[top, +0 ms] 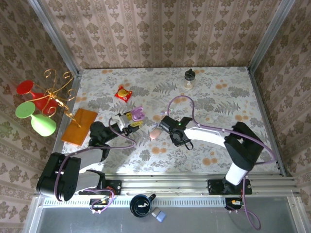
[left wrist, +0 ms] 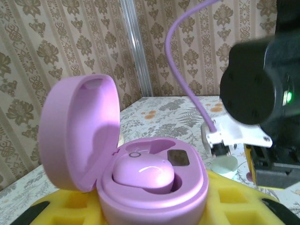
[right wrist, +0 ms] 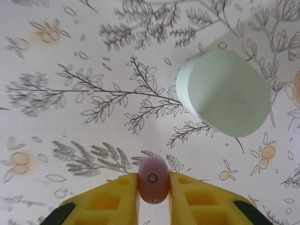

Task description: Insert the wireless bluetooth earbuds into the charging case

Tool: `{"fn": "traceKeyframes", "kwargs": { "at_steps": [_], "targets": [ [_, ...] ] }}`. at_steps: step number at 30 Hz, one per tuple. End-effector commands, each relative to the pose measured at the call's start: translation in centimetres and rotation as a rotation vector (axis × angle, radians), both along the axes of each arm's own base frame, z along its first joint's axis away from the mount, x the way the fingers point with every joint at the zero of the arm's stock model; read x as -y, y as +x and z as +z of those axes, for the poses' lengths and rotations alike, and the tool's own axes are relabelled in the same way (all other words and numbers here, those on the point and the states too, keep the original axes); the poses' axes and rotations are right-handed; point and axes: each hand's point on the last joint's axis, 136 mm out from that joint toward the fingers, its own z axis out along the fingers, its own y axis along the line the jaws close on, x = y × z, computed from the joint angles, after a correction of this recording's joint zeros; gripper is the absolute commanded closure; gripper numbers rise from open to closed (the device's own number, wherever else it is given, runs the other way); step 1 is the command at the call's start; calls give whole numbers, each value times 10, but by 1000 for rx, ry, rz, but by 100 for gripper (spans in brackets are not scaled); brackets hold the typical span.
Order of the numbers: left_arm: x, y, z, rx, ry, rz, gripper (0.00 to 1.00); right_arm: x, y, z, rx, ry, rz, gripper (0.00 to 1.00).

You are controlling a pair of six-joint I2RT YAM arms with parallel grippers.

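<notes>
My left gripper (top: 129, 124) (left wrist: 154, 208) is shut on the lilac charging case (left wrist: 154, 192), holding it between yellow fingers (left wrist: 56, 208). The case's lid (left wrist: 77, 133) stands open to the left. One lilac earbud (left wrist: 143, 174) sits in the near socket, and a hollow socket (left wrist: 157, 143) lies behind it. My right gripper (top: 163, 127) (right wrist: 153, 190) is shut on a second lilac earbud (right wrist: 153, 179), which bears a small ring mark and hangs just above the floral tabletop. In the top view the two grippers are a short way apart, the right one to the right of the case (top: 136, 115).
A pale mint pebble-shaped case (right wrist: 225, 91) (left wrist: 224, 165) lies on the table just beyond the right gripper. Further off are a red packet (top: 123, 93), an orange pad (top: 79, 126), a small bottle (top: 189, 79) and a gold stand (top: 53, 94) with red and green cups.
</notes>
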Motion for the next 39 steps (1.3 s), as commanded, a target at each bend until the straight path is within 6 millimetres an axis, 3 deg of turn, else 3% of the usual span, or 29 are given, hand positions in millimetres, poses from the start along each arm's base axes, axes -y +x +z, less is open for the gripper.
{"fn": "traceKeyframes", "kwargs": {
  "at_steps": [1,6,12,18,26,39],
  "targets": [
    [8,-8,9,44,-7,-62,73,-13,4,20,49,139,26,77],
    [15,-13,6,39,3,-105,73,-37,9,59,163,372,86,78],
    [28,-22,1,30,26,-170,73,-59,1,118,289,673,184,80],
    [42,-29,-9,-16,76,-239,73,-76,-12,160,347,871,297,79],
    [59,-47,-11,-65,96,-366,73,-99,-20,190,355,964,437,79],
    [65,-55,-14,-109,108,-430,74,-122,-19,198,329,982,527,79]
  ]
}}
